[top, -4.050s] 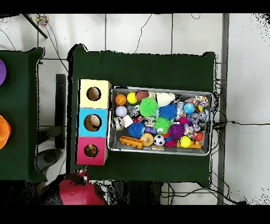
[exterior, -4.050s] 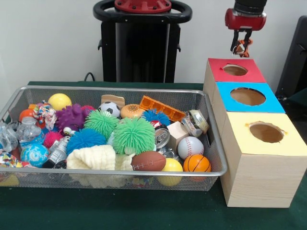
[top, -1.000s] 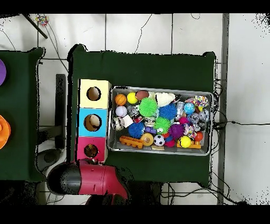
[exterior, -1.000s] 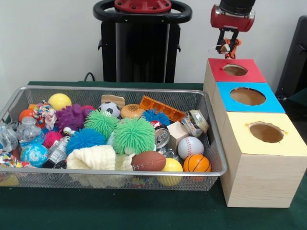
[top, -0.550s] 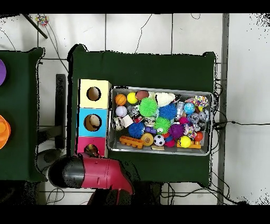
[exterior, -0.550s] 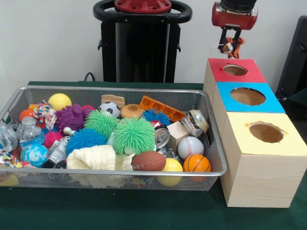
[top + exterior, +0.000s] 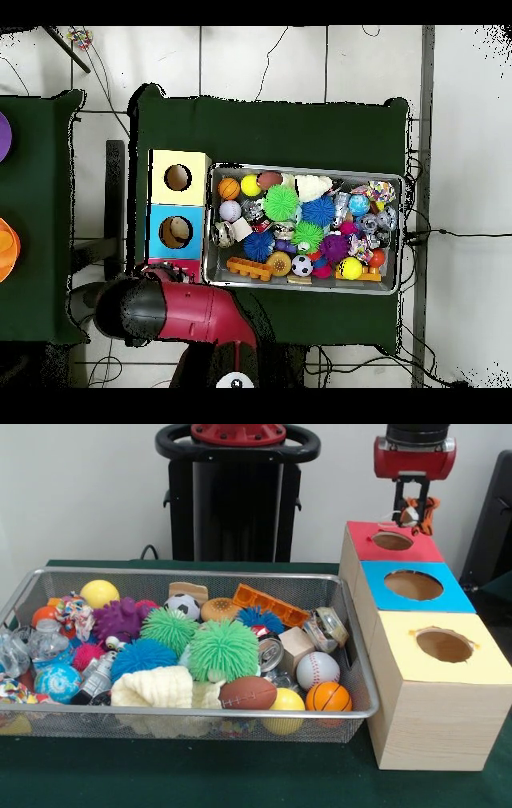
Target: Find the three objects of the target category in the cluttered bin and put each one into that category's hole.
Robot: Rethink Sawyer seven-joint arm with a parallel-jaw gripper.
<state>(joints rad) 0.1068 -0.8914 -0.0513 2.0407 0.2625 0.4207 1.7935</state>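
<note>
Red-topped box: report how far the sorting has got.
Done: nothing confirmed; the holes' contents can't be read. In hand: the hand grips a small orange-and-white toy just above the red-topped box. Left: drop it in; the wire bin remains crowded.

Even, diffuse indoor lighting, no strong directional source, front view moderately bright with soft focus throughout, faint shadows beneath the wire bin and boxes, no glare, overhead view bright on pale floor, dark green tablecloth underexposed
</note>
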